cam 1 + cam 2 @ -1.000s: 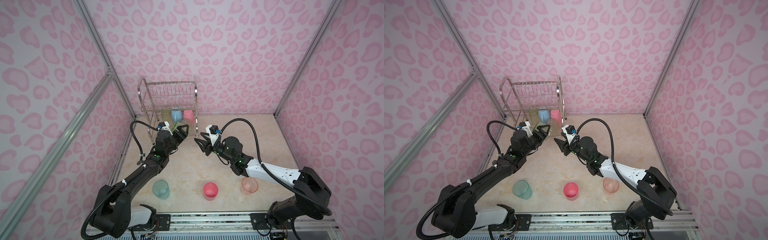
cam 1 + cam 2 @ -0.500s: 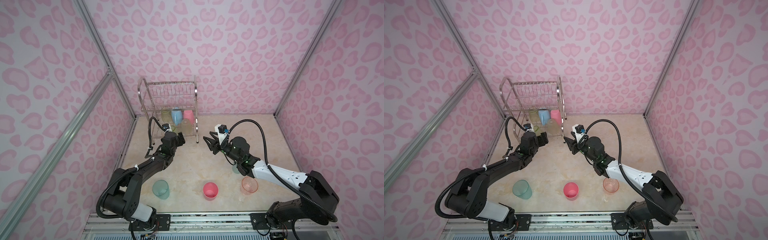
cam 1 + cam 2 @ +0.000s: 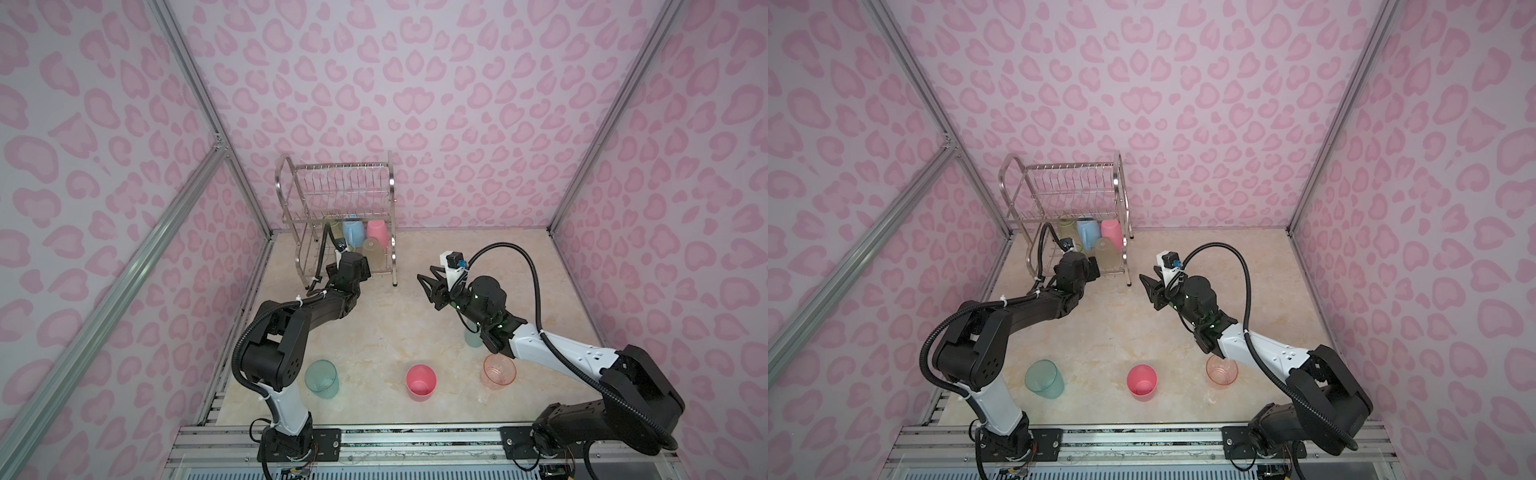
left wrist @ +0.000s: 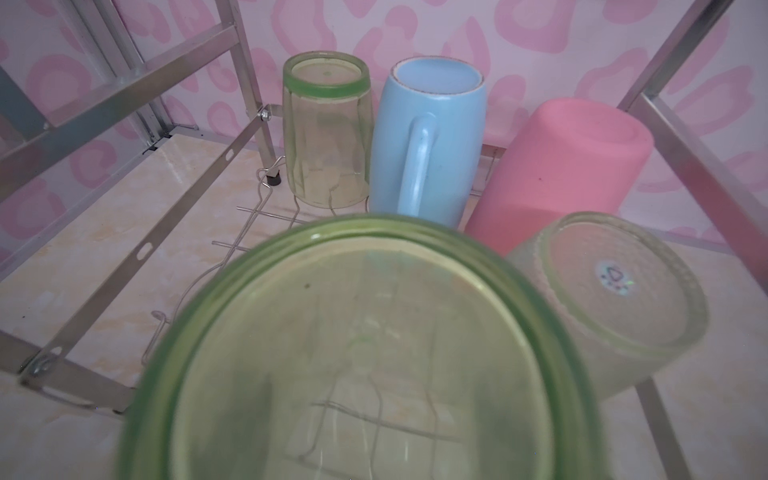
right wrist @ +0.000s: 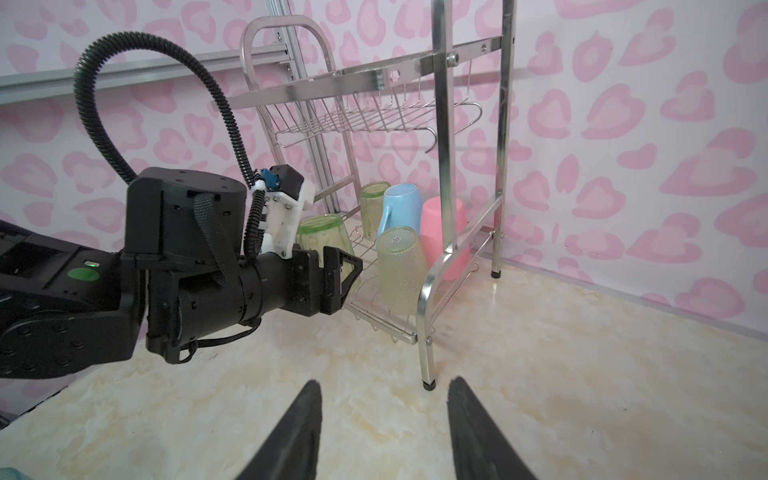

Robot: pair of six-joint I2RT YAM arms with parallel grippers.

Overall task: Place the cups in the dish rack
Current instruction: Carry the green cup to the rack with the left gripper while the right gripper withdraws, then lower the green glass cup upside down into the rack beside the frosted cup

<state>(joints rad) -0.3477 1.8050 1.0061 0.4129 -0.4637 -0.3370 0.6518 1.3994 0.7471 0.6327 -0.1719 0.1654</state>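
The chrome dish rack (image 3: 332,167) (image 3: 1067,166) stands at the back left. My left gripper (image 5: 332,266) is shut on an upside-down green cup (image 4: 365,353) (image 5: 322,235) over the front left of the lower shelf. On that shelf sit another green cup (image 4: 326,129), a light-blue mug (image 4: 424,137), a pink cup (image 4: 561,166) and a frosted pale green cup (image 4: 615,299), all bottom up. My right gripper (image 3: 428,282) (image 5: 384,380) hangs open and empty over the table, right of the rack.
Near the front edge stand a teal cup (image 3: 321,378), a pink cup (image 3: 421,381) and a peach cup (image 3: 498,371), all upright. Another teal cup (image 3: 472,338) is partly hidden under my right arm. The rack's front right leg (image 5: 428,380) stands just ahead of the right fingers.
My left arm has folded its elbow up and carried the green cup further into the lower shelf. My right gripper has drawn back to the right, away from the rack.
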